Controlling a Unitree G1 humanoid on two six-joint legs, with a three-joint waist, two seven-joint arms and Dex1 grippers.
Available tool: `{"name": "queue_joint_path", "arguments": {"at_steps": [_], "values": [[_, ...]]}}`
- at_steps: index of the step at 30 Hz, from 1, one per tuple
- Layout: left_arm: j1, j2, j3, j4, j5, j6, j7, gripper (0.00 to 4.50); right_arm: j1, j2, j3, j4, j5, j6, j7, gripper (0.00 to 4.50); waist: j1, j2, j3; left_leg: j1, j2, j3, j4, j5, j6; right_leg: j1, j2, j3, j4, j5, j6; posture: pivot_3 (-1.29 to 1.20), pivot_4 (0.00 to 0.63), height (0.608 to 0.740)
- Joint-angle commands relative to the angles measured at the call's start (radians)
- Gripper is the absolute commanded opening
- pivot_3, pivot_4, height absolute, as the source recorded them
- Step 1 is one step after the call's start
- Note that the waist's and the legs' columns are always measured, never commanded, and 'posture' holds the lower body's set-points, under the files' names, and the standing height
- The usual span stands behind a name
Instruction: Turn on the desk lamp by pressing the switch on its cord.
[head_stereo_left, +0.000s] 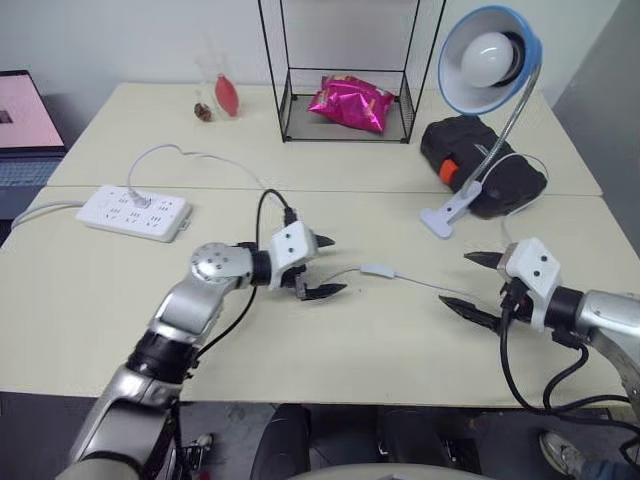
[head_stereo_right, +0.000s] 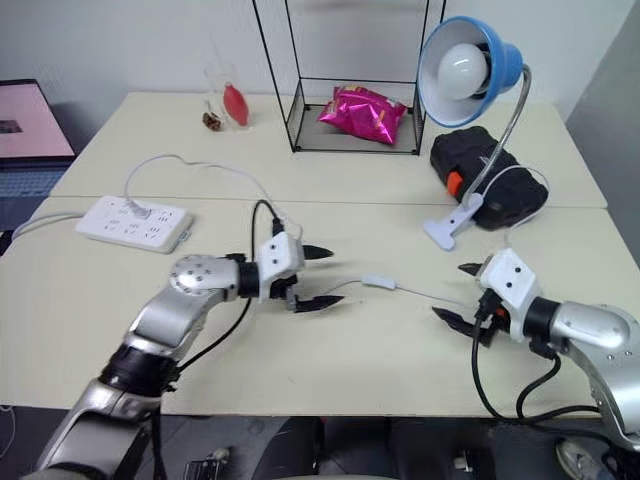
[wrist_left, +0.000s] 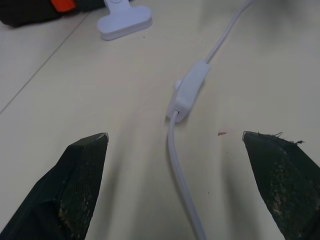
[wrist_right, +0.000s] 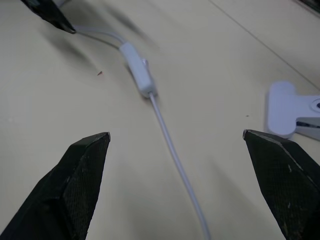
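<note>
Leftmost, a laptop (head_stereo_left: 25, 125) sits past the far left edge of the table (head_stereo_left: 90, 330), which is two pale cream tops joined along a seam, with a white wall behind. One white power strip (head_stereo_left: 135, 212) lies near the left edge, and one red-filled glass (head_stereo_left: 226, 95) stands toward the far side. The left gripper (head_stereo_left: 327, 266) hangs just above the bare tabletop with its two black fingers spread wide and nothing between them, its tips pointing at the switch (head_stereo_left: 378, 270), which lies flat just beside them, a little apart. Behind it stands one black wire rack (head_stereo_left: 345, 70) holding one pink foil bag (head_stereo_left: 350, 102). Open bare surface surrounds the switch toward the near edge. The cord (head_stereo_left: 435, 287) runs from the switch on toward the right gripper (head_stereo_left: 467, 283), whose fingers are likewise parted and empty. Beyond that, the desk lamp (head_stereo_left: 488, 62) stands on its white clip base beside one black case (head_stereo_left: 485, 160), its bulb unlit.
</note>
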Motion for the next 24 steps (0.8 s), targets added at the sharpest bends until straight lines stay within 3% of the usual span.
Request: {"name": "queue_joint_path", "arguments": {"at_steps": [1, 9, 24], "values": [[-0.078, -0.059, -0.023, 0.128, 0.036, -0.1, -0.031, 4.5, 0.033, 0.007, -0.041, -0.097, 0.018, 0.035, -0.046, 4.48, 0.0, 0.0, 0.0, 0.0, 0.0, 0.0, 0.0, 0.0, 0.0, 0.0, 0.0, 0.0, 0.0, 0.0, 0.0, 0.0, 0.15, 0.74], [-0.15, -0.152, -0.035, 0.294, 0.065, -0.175, -0.081, 4.5, 0.073, 0.021, -0.042, -0.169, 0.032, 0.075, -0.092, 4.48, -0.003, 0.0, 0.0, 0.0, 0.0, 0.0, 0.0, 0.0, 0.0, 0.0, 0.0, 0.0, 0.0, 0.0, 0.0, 0.0, 0.15, 0.74], [-0.173, -0.177, -0.024, 0.345, 0.076, -0.171, -0.114, 4.5, 0.067, 0.018, -0.027, -0.188, 0.062, 0.094, -0.12, 4.48, -0.002, 0.0, 0.0, 0.0, 0.0, -0.001, 0.0, 0.0, 0.0, 0.0, 0.001, 0.0, 0.0, 0.0, 0.0, 0.0, 0.15, 0.74]]}}
